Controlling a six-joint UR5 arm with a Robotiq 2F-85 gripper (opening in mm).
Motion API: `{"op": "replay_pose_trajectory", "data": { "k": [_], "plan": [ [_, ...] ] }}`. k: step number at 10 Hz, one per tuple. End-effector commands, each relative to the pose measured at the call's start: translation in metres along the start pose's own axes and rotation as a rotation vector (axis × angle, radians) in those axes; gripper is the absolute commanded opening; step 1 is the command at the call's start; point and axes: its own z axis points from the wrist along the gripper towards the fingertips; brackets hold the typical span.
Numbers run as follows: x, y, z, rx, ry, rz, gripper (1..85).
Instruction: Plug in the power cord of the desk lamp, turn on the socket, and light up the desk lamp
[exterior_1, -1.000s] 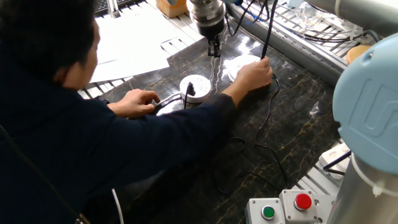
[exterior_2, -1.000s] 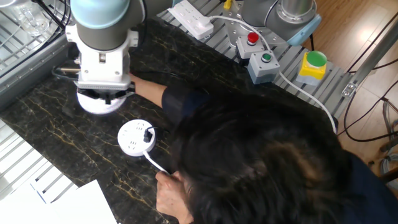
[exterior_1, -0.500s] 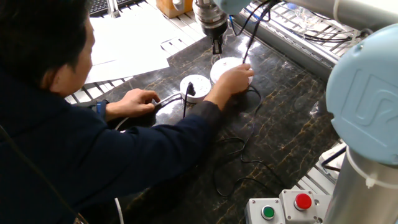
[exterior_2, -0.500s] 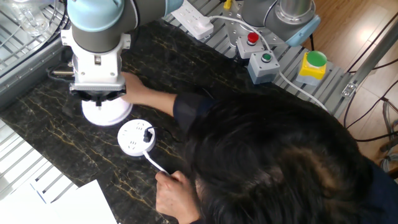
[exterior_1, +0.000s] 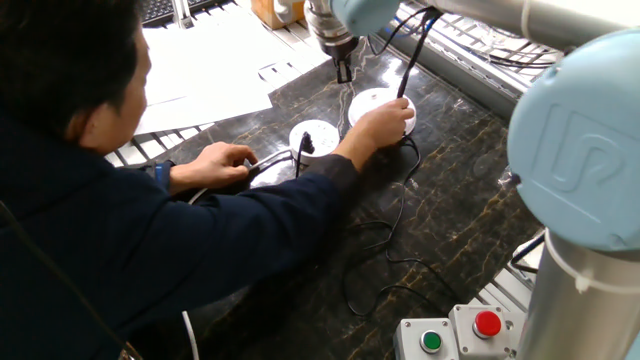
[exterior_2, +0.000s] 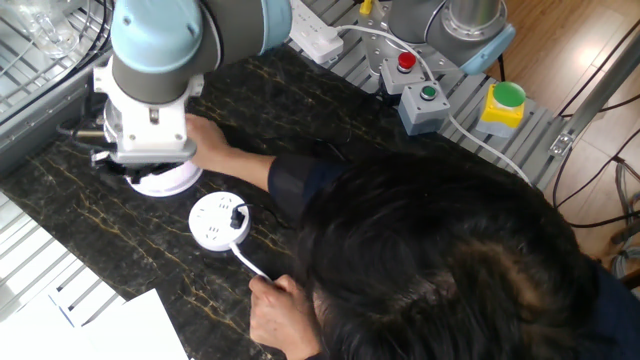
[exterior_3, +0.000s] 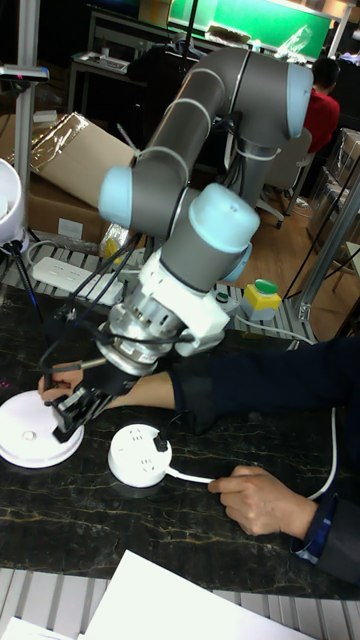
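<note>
The round white socket (exterior_1: 312, 138) (exterior_2: 218, 222) (exterior_3: 139, 455) lies on the dark table with a small black plug (exterior_1: 306, 146) (exterior_2: 238, 214) standing in its top. The thin black power cord (exterior_1: 392, 232) loops over the table toward the desk lamp. A person's hand (exterior_1: 384, 119) rests on the desk lamp's white disc base (exterior_1: 371, 99) (exterior_2: 163, 181) (exterior_3: 32, 432), from which the black stem (exterior_1: 411, 57) rises. The other hand (exterior_1: 224, 164) (exterior_3: 262, 501) holds the socket's thick white cable. My gripper (exterior_1: 343, 69) (exterior_3: 74, 414) hangs just above the lamp base's far edge, fingers together, holding nothing.
White papers (exterior_1: 208, 68) lie at the table's far left edge. A box with red (exterior_1: 487, 323) and green (exterior_1: 431, 341) buttons sits at the near right. A rectangular power strip (exterior_2: 308, 28) lies beside the robot's base. The person's head and torso block much of both fixed views.
The person's hand slid the lamp base left, then slightly back right. My arm shifted a little away from the socket, toward the table's far edge. The plug stayed in the socket.
</note>
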Motion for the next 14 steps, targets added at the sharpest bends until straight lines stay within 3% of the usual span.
{"op": "replay_pose_trajectory", "data": {
  "k": [1,3,7,11,14],
  "plan": [
    [0.013,-0.02,0.023,0.066,-0.008,-0.033,1.3],
    [0.027,-0.018,0.031,0.061,-0.021,-0.047,1.3],
    [0.035,0.0,0.04,0.017,-0.042,-0.055,1.3],
    [0.048,0.004,0.033,0.007,-0.016,-0.063,1.3],
    [0.047,0.009,0.037,-0.005,-0.017,-0.064,1.3]
  ]
}}
